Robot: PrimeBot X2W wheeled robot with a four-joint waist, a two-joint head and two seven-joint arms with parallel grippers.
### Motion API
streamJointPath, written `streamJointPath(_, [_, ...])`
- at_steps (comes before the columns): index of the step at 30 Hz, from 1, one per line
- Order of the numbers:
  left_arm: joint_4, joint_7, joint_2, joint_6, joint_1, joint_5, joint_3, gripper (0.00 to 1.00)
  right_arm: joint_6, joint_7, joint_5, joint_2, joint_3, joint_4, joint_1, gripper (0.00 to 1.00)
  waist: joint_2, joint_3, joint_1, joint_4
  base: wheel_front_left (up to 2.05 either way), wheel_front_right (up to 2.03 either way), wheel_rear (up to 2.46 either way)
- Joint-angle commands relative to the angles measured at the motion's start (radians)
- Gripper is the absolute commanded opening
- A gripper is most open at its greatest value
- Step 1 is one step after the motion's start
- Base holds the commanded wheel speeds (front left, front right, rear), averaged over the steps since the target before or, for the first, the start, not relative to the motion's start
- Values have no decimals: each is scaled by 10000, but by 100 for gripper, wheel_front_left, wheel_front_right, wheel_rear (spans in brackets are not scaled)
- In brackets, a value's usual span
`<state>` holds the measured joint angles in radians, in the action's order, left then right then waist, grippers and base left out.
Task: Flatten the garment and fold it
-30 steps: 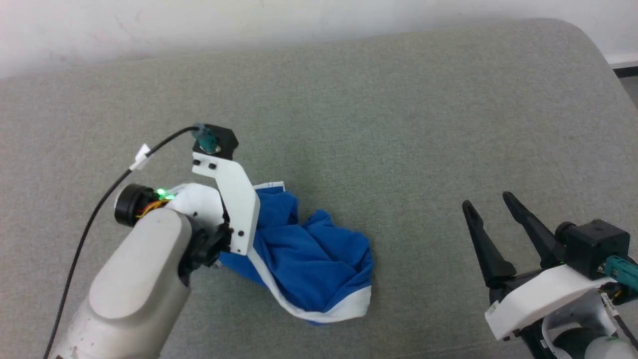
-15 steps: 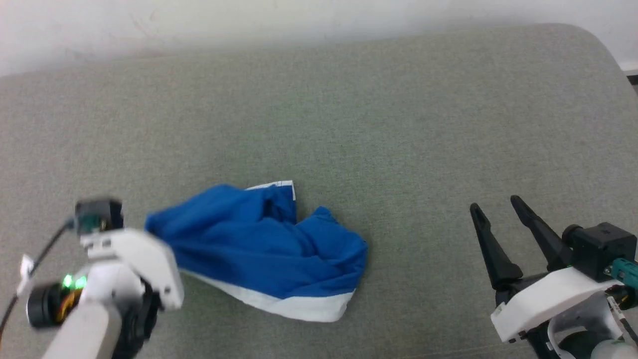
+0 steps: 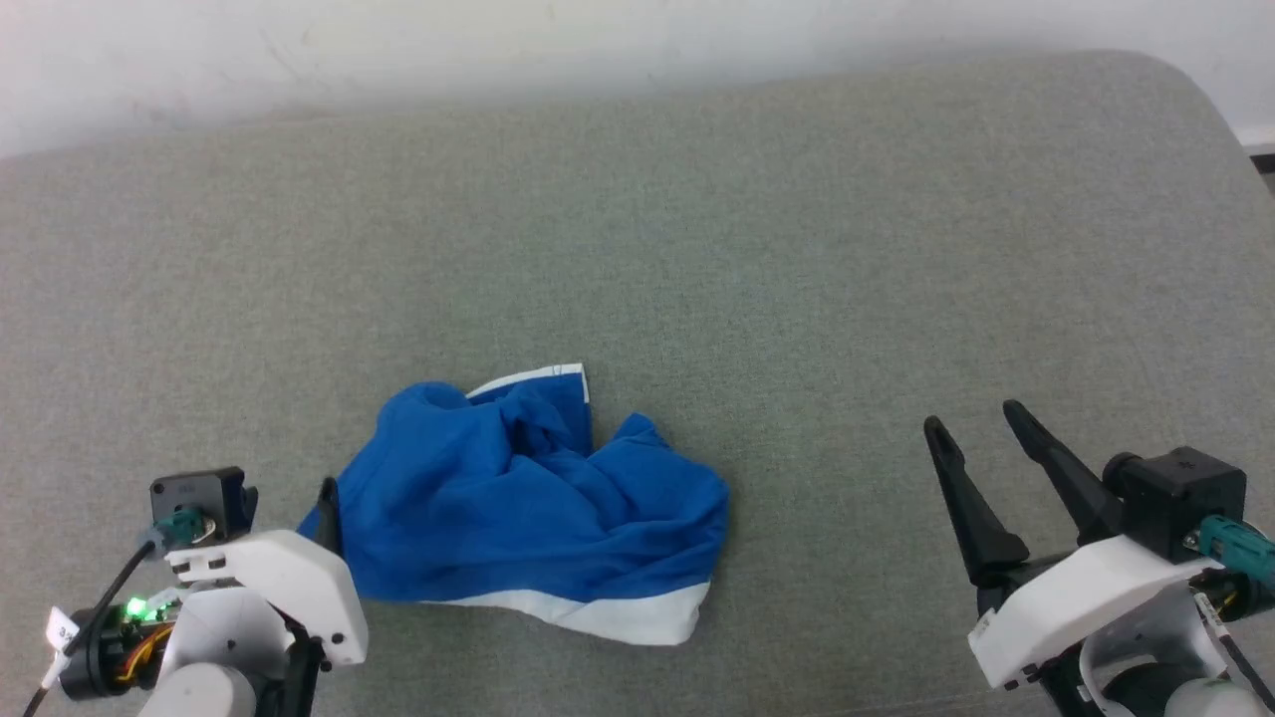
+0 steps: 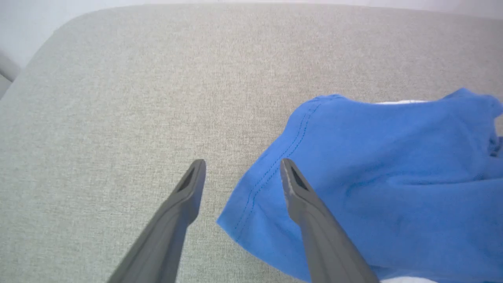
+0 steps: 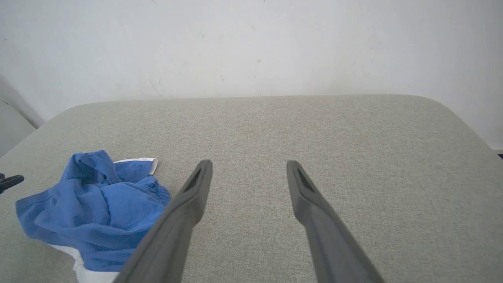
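Nothing of the folding is done yet, as far as I can judge. The garment (image 3: 538,518) lies in a crumpled heap on the grey tabletop (image 3: 797,249), toward its near left part. Blue cloth is bunched and doubled over itself, with a white stripe (image 3: 618,612) along the near edge and another white edge at the far side. The flattening is at most only begun: one hemmed corner lies spread toward the left gripper (image 4: 242,163), but the middle is full of wrinkles. What is left, I think, is to pull the cloth flat and then fold it.

The left gripper has its fingers spread and pinches nothing. In its wrist view one finger lies over the hemmed corner and the other over bare tabletop. The right gripper (image 3: 971,416) waits well apart from the garment, fingers also spread and empty.

No brand or print shows on the garment. A small white tag (image 3: 62,629) on the left arm's cable carries marks too small to read.
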<state>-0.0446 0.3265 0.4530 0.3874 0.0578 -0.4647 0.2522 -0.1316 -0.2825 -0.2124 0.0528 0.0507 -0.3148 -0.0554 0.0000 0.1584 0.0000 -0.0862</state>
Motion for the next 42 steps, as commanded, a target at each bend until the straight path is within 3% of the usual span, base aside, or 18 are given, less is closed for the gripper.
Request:
streamJointPath(1, [-51,-350,88,-104,-54,162,-22,100,9,-43,-14,-26,17,24,-11,100,0,-162,0,-4,0,0,0])
streamJointPath(5, [-238,-496,302,-457,-28,295,208,100,9,-104,-42,-26,-3,5,-72,100,0,-341,0,35,0,0,0])
streamJointPath(11, [-185,1196,790,-1594,898,124,1105,100,9,-189,-43,-26,59,-108,-55,100,0,-263,0,87,0,0,0])
streamJointPath(16, [844,2310,905,-2351,2236,114,1640,100,9,-179,-23,-26,188,-168,75,100,0,55,0,-26,0,0,0])
streamJointPath(23, [2646,3025,756,-2941,3754,100,1967,100,9,-93,-29,-26,369,-133,238,100,0,531,0,-350,0,0,0])
streamJointPath(25, [3131,3175,739,-3097,4040,96,2055,75,9,-58,-30,-26,420,-114,277,100,0,654,0,-441,0,0,0])
streamJointPath(27, [3600,3435,671,-3256,4224,-31,2128,38,9,-32,-21,-26,461,-90,302,100,0,753,0,-515,0,0,0])
streamJointPath(28, [3844,3646,662,-3295,4279,-72,2179,12,9,-24,-11,-26,474,-83,310,100,0,807,0,-541,0,0,0])
streamJointPath(29, [4101,3920,632,-3337,4301,-172,2218,0,9,-6,-3,-26,481,-80,321,100,0,850,0,-557,0,0,0])
streamJointPath(35, [4601,4843,316,-3459,4341,-914,2132,0,9,66,24,-26,421,-62,336,100,0,960,0,-557,0,0,0])
streamJointPath(42, [3907,3344,205,-2961,5148,-524,1665,0,9,14,27,-26,452,-38,467,100,0,986,0,-445,0,0,0])
